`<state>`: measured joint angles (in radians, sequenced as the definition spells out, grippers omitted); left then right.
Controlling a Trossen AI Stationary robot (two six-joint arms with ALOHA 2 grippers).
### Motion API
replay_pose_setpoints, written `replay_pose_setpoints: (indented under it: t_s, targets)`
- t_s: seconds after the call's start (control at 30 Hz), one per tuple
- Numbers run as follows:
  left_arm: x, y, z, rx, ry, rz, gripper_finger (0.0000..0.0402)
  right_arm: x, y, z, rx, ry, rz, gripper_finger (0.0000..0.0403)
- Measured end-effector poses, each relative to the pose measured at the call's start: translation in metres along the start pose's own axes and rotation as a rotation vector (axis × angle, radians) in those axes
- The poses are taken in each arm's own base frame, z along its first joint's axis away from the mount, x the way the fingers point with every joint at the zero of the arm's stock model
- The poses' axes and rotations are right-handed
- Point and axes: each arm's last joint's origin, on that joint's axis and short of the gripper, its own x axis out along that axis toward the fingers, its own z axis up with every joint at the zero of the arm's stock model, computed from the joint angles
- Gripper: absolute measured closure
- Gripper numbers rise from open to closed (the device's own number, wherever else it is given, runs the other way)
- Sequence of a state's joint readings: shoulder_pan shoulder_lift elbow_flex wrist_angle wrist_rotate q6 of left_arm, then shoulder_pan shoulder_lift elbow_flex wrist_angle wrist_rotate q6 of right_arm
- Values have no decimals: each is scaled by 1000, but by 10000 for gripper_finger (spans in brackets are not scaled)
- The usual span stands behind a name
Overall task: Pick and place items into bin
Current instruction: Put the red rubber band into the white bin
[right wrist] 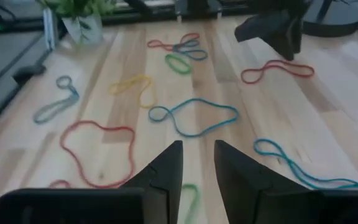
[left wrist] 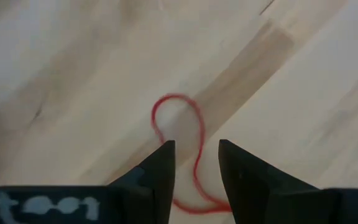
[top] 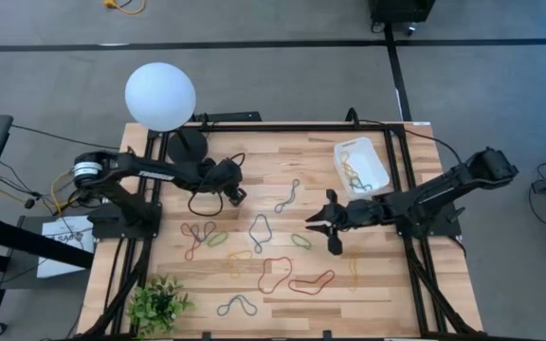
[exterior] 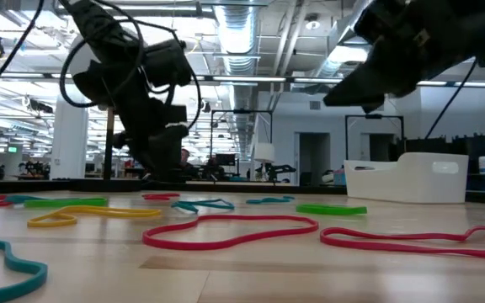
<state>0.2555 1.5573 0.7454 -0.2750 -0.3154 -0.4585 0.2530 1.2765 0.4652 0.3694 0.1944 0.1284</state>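
Rubber-band loops [top: 311, 281] lie scattered flat across the wooden table [top: 396, 294], a few already in the white bin [top: 361, 165] at its far right corner. The left gripper [left wrist: 196, 163] hovers over a red loop [left wrist: 185, 134], the right gripper [right wrist: 197, 162] above mid-table, both empty with fingers narrowly parted. Light, thin and floppy, each band likely needs pinching across a single strand pressed against the wood.

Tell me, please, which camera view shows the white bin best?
The high view: it looks straight down into the bin, showing its whole rim and the rubber bands inside. The low view shows only its side wall; neither wrist view shows it.
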Motion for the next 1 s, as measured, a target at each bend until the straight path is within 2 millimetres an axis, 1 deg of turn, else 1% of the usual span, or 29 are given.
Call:
replay_pose_setpoints:
  t_s: [0.13,0.23,0.3,0.43,0.7,0.8,0.87,0.9,1.0]
  targets:
    - [11,-2,0,1,37,-3,288,3,-7,7,15,-29,-18,317]
    - [11,-1,1,-2,34,-4,288,0,-12,18,30,-70,-33,317]
    - [10,-1,1,-10,34,-1,288,-2,-14,21,36,-84,-39,317]
    - [12,1,1,-35,34,8,288,-4,-15,22,36,-79,-40,317]
    - [29,-1,-5,-60,81,36,288,-4,-14,15,31,-11,-44,317]
    - [32,-2,-6,-60,75,46,290,-4,-15,15,30,-6,-45,317]
    - [32,-3,-5,-46,69,39,306,-4,-15,15,30,-6,-46,317]
    - [32,-3,-5,-31,67,33,321,-4,-15,15,31,-6,-46,317]
    - [31,-4,-4,25,65,-3,380,-4,-15,15,17,-6,-52,317]
